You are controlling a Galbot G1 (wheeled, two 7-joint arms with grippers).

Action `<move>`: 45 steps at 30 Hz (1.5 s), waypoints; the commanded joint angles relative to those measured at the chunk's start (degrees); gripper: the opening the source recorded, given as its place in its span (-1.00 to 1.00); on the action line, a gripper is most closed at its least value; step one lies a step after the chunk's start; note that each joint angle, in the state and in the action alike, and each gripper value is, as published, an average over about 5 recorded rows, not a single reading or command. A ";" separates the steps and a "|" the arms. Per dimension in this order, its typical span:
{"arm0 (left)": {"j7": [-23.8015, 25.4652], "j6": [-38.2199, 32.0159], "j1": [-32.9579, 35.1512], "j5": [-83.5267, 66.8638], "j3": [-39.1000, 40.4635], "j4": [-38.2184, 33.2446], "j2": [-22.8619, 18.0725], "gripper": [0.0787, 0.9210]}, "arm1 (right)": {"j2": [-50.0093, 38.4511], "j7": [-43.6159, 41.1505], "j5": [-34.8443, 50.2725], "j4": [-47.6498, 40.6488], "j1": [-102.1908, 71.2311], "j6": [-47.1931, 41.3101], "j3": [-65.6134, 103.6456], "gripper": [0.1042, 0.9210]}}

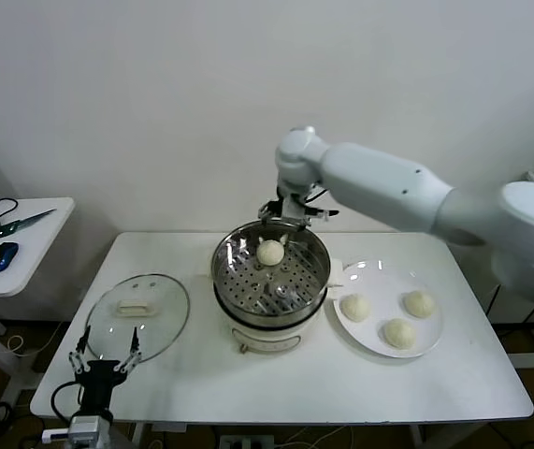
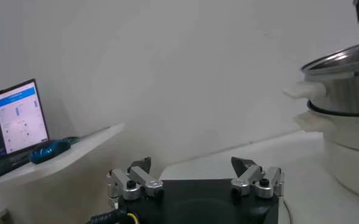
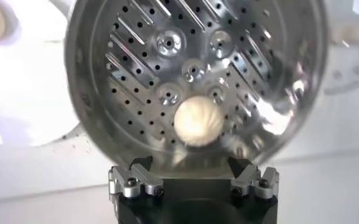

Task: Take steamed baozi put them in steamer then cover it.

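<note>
Head view: left gripper [image 1: 106,363] sits at the near table edge, jaws spread, empty, just short of the clear glass lid [image 1: 138,317]. One cream-white dough bun [image 1: 269,251] lies in the shiny perforated steel steamer [image 1: 315,278]; three more wait on the flat white plate [image 1: 375,280].

Left wrist view: fingers [image 2: 254,177] wide apart, nothing held.

Right wrist view: right gripper [image 3: 194,176] open, empty, above the bun. One of four is done; covering remains.

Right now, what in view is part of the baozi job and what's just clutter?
Job:
- steamer, one baozi inside
- three baozi on the white plate
- cover, flat on the table beside the steamer
- right hand, open above the steamer's far rim
- left hand, open, near the cover

Clutter:
- blue mouse
- scissors
- laptop
</note>
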 commanded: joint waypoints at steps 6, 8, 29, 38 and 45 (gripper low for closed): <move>0.50 0.19 0.54 -0.36 0.33 -1.51 -0.28 0.77 | -24.41 -0.01 29.97 8.11 -3.76 -33.69 -4.05 0.76; 0.62 0.52 0.79 -0.97 0.46 -2.06 -0.42 0.77 | -25.30 -0.55 31.01 7.37 -6.29 -33.80 -4.39 0.76; 1.55 1.35 2.79 -5.60 -0.10 -3.23 -0.76 0.77 | -15.62 -0.29 20.19 -6.90 -27.68 -29.55 6.46 0.76; 1.65 0.70 2.87 -5.51 -0.17 -2.63 -0.72 0.77 | -10.57 0.00 18.44 -13.03 -30.36 -28.39 9.97 0.76; 1.67 0.36 3.10 -5.53 -0.26 -2.38 -0.59 0.77 | -8.56 -0.06 17.32 -15.90 -30.63 -27.34 11.48 0.76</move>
